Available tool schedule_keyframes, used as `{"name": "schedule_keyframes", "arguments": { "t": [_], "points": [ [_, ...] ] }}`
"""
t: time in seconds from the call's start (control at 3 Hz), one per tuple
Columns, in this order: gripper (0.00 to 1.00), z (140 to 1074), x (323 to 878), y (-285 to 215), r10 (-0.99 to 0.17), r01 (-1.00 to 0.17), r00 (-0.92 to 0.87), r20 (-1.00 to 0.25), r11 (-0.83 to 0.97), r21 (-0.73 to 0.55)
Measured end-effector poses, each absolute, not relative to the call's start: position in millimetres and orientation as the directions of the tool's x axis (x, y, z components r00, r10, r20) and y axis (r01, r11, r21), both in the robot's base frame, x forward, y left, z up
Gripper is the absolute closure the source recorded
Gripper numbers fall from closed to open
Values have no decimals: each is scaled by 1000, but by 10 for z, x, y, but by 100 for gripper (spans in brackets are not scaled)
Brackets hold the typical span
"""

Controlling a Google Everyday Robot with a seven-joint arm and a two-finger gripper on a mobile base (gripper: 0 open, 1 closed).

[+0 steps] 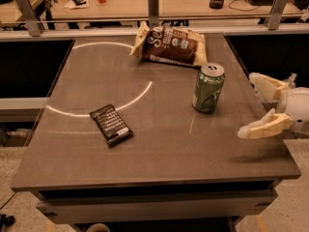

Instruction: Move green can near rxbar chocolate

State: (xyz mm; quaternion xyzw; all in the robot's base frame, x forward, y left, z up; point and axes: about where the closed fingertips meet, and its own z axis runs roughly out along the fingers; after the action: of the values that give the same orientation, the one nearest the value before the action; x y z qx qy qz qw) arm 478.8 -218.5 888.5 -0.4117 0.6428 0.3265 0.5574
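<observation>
The green can point(208, 88) stands upright on the right half of the grey table point(159, 149), silver top up. The rxbar chocolate point(111, 124), a flat black-brown wrapper with white lettering, lies left of centre, a good way from the can. My gripper point(252, 105) reaches in from the right edge, just right of the can and a little nearer the front. Its two pale fingers point(263, 126) are spread apart with nothing between them, and they do not touch the can.
A brown-and-cream chip bag point(170, 45) lies at the back of the table, behind the can. A rail with metal posts point(153, 3) runs behind the table, with a cluttered desk beyond. The table's right edge lies under my gripper.
</observation>
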Motion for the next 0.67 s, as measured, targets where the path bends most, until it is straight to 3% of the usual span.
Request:
{"name": "schedule_keyframes", "arguments": {
  "t": [0.67],
  "points": [
    [0, 8869, 5179, -1727, -112, -917, 4, -994, 397, -49]
  ]
}}
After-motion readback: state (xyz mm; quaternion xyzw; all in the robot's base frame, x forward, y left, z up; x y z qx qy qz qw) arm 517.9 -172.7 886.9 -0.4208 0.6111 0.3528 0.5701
